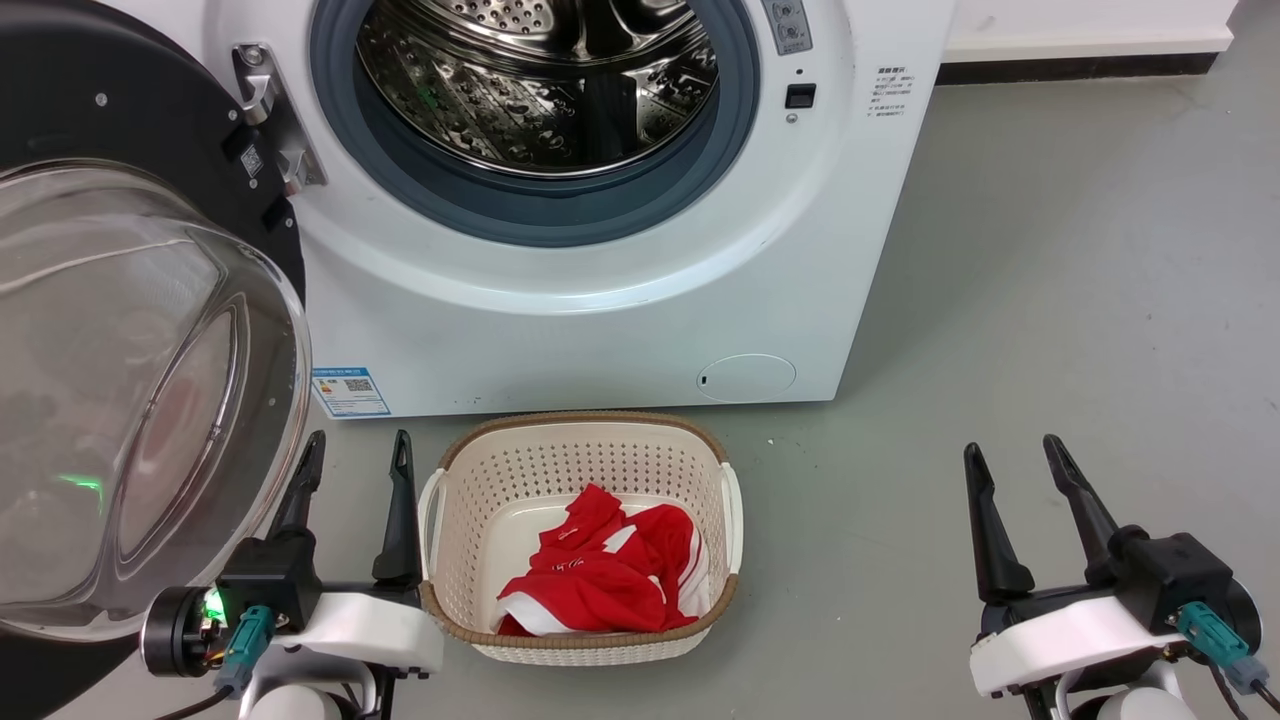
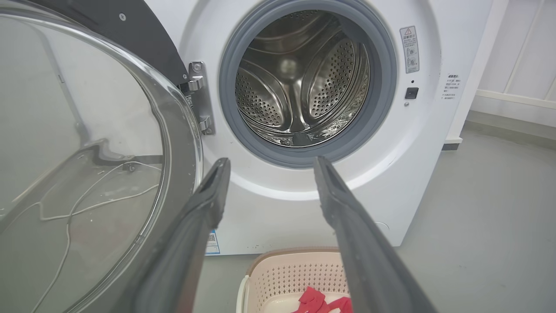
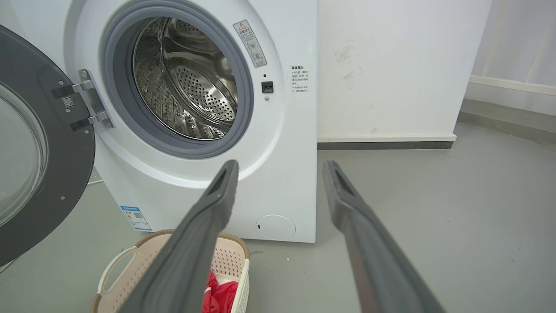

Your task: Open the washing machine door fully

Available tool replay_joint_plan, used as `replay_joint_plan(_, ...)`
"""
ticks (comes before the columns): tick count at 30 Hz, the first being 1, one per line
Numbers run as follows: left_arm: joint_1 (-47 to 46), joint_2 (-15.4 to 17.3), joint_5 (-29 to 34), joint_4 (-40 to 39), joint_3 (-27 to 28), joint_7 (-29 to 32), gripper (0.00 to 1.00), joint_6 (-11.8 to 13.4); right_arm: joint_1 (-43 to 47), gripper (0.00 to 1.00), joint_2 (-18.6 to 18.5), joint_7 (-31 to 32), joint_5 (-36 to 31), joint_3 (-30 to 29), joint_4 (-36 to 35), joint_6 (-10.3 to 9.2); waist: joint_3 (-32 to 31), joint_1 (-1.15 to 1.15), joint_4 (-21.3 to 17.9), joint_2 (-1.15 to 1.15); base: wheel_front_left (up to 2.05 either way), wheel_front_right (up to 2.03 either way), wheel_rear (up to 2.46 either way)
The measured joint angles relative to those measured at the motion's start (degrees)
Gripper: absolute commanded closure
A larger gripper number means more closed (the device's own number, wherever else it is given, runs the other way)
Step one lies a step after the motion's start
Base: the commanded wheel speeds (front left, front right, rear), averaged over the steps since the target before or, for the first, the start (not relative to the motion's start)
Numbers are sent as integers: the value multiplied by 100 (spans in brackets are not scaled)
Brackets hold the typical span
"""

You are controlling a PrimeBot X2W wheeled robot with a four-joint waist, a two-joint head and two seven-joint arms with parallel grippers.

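The washing machine door [image 1: 120, 400] is seen swung out on its metal hinge [image 1: 270, 110] at the left of the opening. Its black disc and bulging glass bowl are turned outward, well away from the grey rubber ring [image 1: 560, 215]. In the left wrist view the door [image 2: 87, 152] is shown at the left, and in the right wrist view [image 3: 39, 165] it is found at the left edge. The steel drum [image 1: 540, 80] is left fully exposed.

The left gripper [image 1: 356, 440] is held low, just beside the lower edge of the glass bowl, with its fingers spread apart and nothing between them. Whether its outer finger touches the glass cannot be told. In its own wrist view the left gripper [image 2: 271, 161] is pointed at the white front of the washing machine [image 1: 600, 320], below the drum. The right gripper [image 1: 1011, 447] is kept well apart from the machine, over bare grey floor [image 1: 1050, 300], likewise spread and empty. This is confirmed in its wrist view [image 3: 281, 163].

A cream perforated basket [image 1: 580, 640] with a brown rim is set on the floor just in front of the machine, between the two grippers. A red and white garment [image 1: 600, 570] is crumpled inside it. A small round white flap [image 1: 746, 378] and a blue label [image 1: 350, 392] are seen low on the machine's front.
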Motion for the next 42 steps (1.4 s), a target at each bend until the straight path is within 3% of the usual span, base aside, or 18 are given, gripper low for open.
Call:
replay_joint_plan(17, 13, -112, 115, 18, 153, 0, 0, -92, -32, 0, 0, -10, 35, -14, 24, 0, 11, 0, 5, 0, 0, 0, 0)
replay_joint_plan(18, 16, -115, 120, 43, 149, 1, 100, -92, -25, 100, 0, -9, 35, -12, 48, 0, 12, 0, 5, 0, 0, 0, 0)
replay_joint_plan(23, 159, -180, 20, 305, 143, 79, 100, -104, 146, 100, 1, 16, 140, -5, 260, 1, 8, 0, 5, 0, 0, 0, 0)
replay_joint_plan(42, 152, -220, -2036, 367, 326, 580, 100, -275, 124, 100, -68, 427, 2310, -46, 319, 0, -55, 0, 26, 0, 0, 0, 0)
